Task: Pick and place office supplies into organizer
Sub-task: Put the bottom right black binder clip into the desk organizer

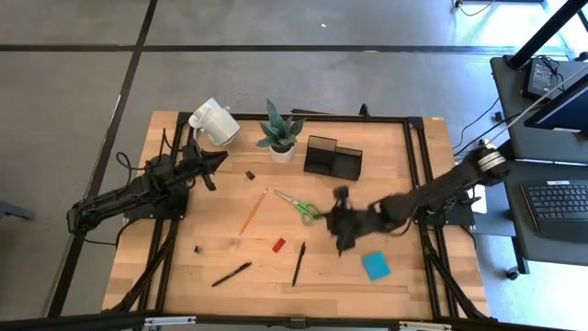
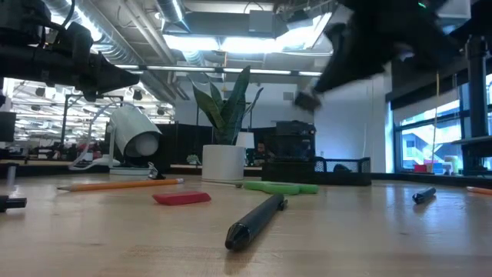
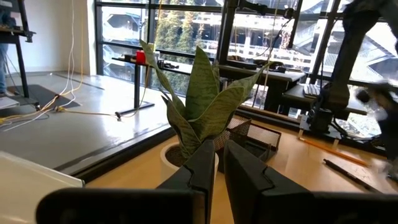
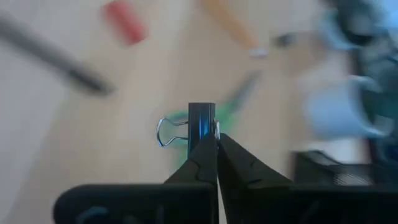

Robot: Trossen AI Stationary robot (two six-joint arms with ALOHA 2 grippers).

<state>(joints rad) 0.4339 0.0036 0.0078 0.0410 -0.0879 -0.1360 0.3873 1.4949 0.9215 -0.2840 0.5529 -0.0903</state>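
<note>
We count three black pens (image 1: 231, 274), two orange pencils (image 1: 253, 212), one organizer (image 1: 333, 158) (upper centre). Right gripper (image 4: 216, 138) clenched on a binder clip (image 4: 200, 123), frame centre; left gripper (image 3: 219, 163) nearly closed, empty.

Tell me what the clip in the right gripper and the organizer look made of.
Binder clip: glossy black body, likely painted metal, with a shiny wire handle; held in the right gripper. Organizer: matte black; the left wrist view shows mesh walls, probably metal.
</note>
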